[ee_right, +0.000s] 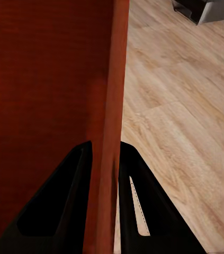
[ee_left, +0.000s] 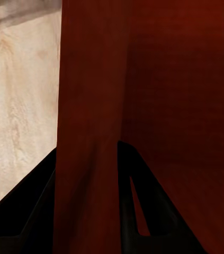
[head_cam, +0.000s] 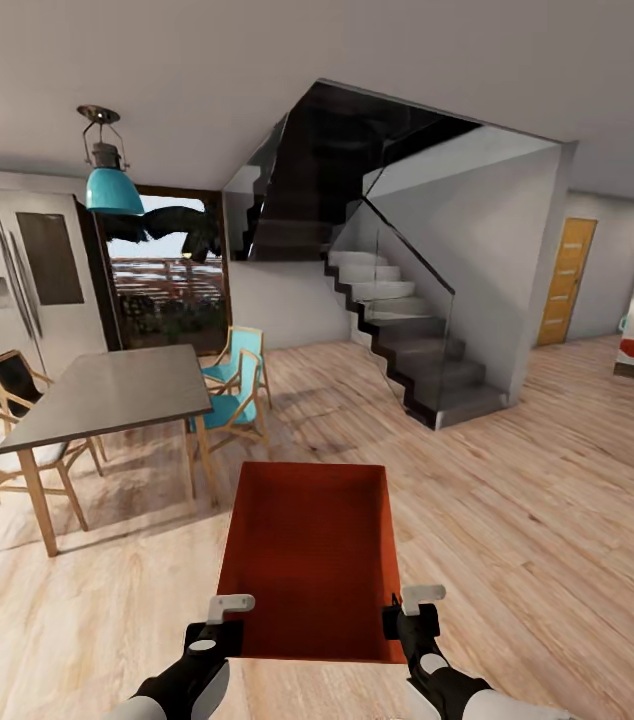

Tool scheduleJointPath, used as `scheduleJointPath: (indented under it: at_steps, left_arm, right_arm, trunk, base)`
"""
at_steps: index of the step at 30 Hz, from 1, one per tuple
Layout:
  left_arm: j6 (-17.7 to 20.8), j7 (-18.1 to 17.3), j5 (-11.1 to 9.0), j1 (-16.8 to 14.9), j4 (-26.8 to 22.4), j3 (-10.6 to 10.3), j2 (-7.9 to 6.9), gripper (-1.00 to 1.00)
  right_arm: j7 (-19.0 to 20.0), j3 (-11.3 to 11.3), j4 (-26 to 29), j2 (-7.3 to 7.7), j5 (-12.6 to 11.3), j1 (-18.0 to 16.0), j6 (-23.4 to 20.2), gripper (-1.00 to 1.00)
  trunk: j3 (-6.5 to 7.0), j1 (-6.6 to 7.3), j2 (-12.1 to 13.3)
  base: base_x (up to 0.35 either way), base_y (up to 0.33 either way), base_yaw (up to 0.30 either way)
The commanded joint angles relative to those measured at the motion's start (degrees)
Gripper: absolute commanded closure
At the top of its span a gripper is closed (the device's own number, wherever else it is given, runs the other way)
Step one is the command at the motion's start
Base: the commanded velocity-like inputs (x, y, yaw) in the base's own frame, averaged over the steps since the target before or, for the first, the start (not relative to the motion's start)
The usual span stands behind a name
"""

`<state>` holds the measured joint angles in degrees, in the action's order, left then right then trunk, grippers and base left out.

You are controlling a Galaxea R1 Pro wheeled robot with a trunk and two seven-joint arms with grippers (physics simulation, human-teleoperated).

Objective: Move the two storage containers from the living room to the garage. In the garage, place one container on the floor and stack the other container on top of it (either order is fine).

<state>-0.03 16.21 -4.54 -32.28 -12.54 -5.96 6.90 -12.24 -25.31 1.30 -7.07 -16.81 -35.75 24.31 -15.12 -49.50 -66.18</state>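
One orange-red storage container (head_cam: 312,555) is held up in front of me over the living room's pale wood-plank floor, its open top facing me. My left gripper (head_cam: 219,625) is shut on its left wall near the close corner. My right gripper (head_cam: 404,618) is shut on its right wall. In the left wrist view the two dark fingers (ee_left: 138,196) pinch the container wall (ee_left: 85,159). The right wrist view shows its fingers (ee_right: 138,196) clamped on the thin red wall (ee_right: 107,132), with plank floor beside it.
A grey dining table (head_cam: 107,390) with wooden and teal chairs (head_cam: 235,390) stands at the left, under a teal pendant lamp (head_cam: 109,180). Glass-railed stairs (head_cam: 407,340) rise ahead. A yellow-wood door (head_cam: 567,280) is at the far right, with open plank floor between.
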Motion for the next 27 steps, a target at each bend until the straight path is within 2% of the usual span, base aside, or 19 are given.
scheduleJointPath:
  at_steps: [1, 8, 20, 27]
  left_arm:
    - [0.03, 0.67, -1.00, 0.02, 0.21, -0.28, -0.04, 1.00]
    - [0.03, 0.58, -1.00, 0.02, 0.23, -0.24, -0.06, 1.00]
    - [0.03, 0.58, -0.95, 0.02, 0.15, -0.28, -0.05, 1.00]
    - [0.03, 0.58, -0.93, 0.02, 0.15, -0.34, -0.07, 1.00]
  right_arm:
    - [-0.59, 1.48, 0.02, -0.03, -1.29, -0.11, 3.40, 1.00]
    - [-0.59, 1.48, 0.02, -0.05, -1.29, -0.11, 3.38, 1.00]
    - [-0.59, 1.48, 0.04, -0.04, -1.29, -0.11, 3.39, 1.00]
    - [-0.59, 1.41, 0.03, -0.05, -1.20, -0.11, 3.38, 1.00]
  trunk:
    - [-0.05, 0.00, -0.05]
    - [0.08, 0.00, -0.05]
    - [0.15, 0.00, -0.05]
    - [0.15, 0.00, -0.05]
  base:
    - [0.000, 0.000, -0.283]
    - [0.064, 0.000, -0.283]
    - [0.300, 0.000, -0.283]
    - [0.322, 0.000, -0.047]
